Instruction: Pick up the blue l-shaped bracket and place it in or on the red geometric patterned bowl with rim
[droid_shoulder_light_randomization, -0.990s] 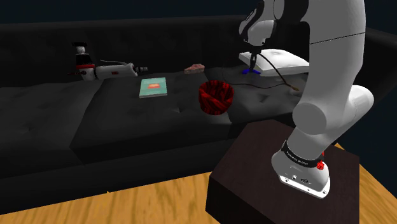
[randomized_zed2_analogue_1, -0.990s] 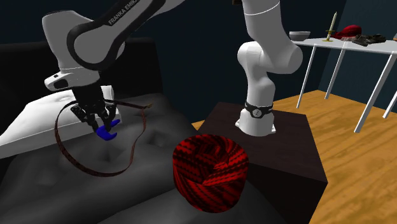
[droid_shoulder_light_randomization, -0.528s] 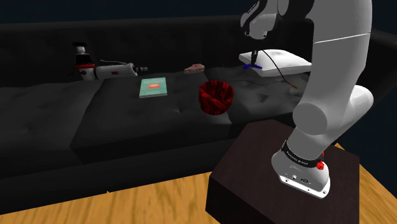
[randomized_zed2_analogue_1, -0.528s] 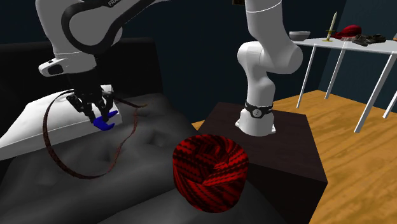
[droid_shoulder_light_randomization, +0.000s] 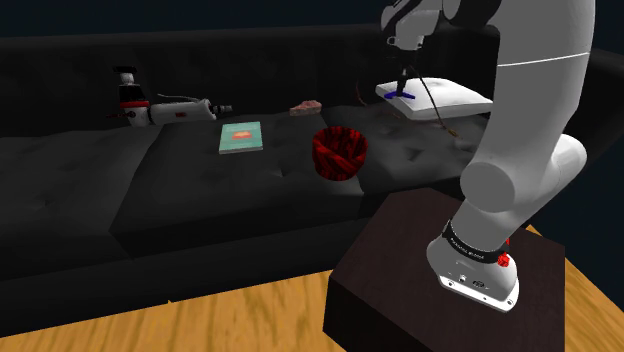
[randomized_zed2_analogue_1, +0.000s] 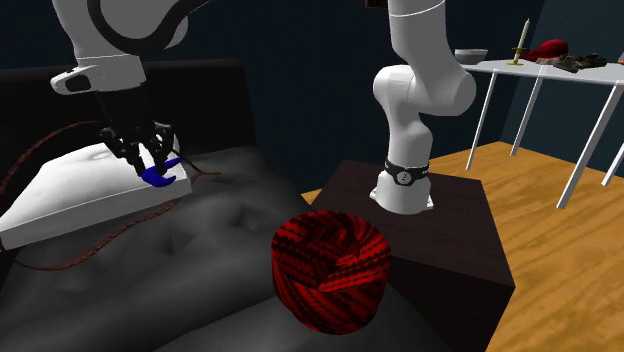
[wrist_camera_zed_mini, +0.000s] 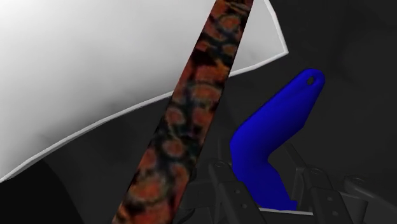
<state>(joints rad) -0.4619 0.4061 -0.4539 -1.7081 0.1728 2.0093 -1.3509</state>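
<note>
Pinching the blue bracket (wrist_camera_zed_mini: 272, 137) in the gripper (randomized_zed2_analogue_1: 143, 158), up in the air by the white pillow's (randomized_zed2_analogue_1: 70, 195) corner on the dark couch (randomized_zed2_analogue_1: 200, 265), patterned strap (wrist_camera_zed_mini: 197, 108) just beside. Well apart from the red patterned bowl (randomized_zed2_analogue_1: 330, 268) on the couch seat near the stand (randomized_zed2_analogue_1: 455, 235).

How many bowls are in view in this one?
2. The red patterned bowl sits on the dark sofa; a small grey bowl stands on the white table at the second exterior view's upper right. More may be hidden.
</note>
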